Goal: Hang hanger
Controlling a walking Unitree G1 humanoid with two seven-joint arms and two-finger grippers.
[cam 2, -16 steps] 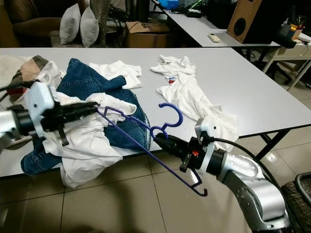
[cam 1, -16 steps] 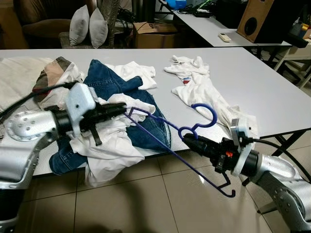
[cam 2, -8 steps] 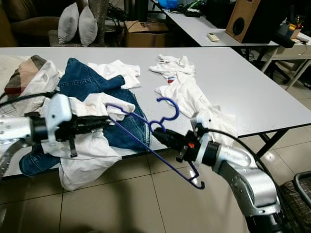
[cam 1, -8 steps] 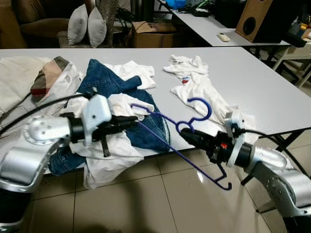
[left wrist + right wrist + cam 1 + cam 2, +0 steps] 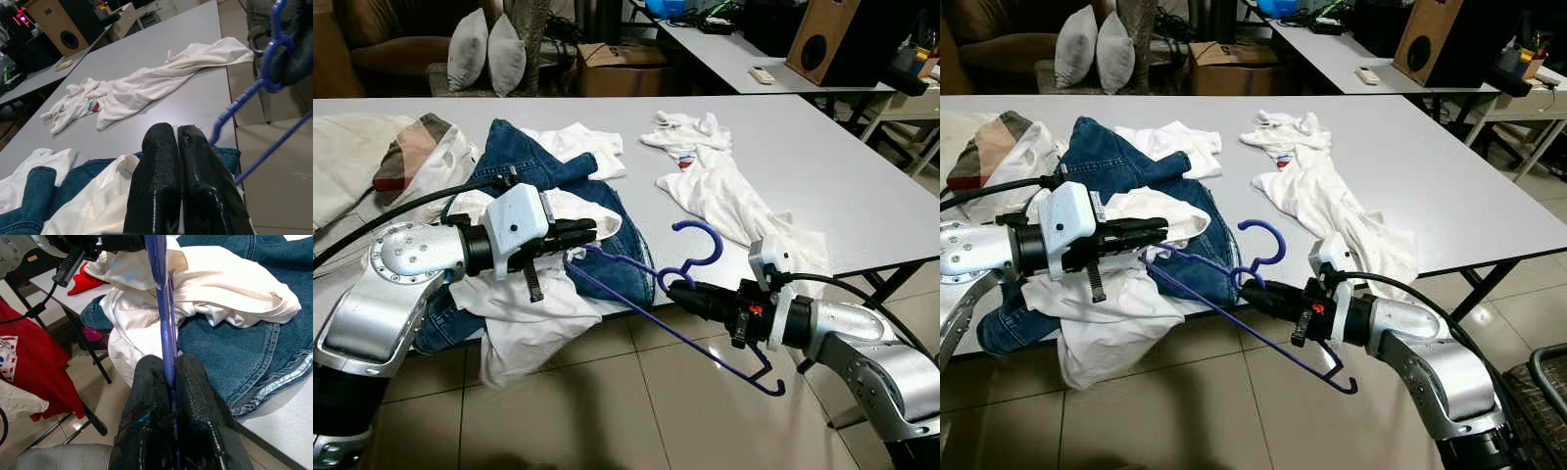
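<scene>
Hanger [image 5: 656,294] is still at the counter's edge; right end effector [image 5: 677,290] clamps its neck, left end effector [image 5: 590,230] closed on its shoulder.

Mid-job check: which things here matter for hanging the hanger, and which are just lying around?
In the job:
blue hanger, held near its neck by the right tool
left tool, shut at the hanger's far end

Lying about:
jeans
white shirt draped over the table edge
long white garment
plaid cloth
pillows
speaker
</scene>
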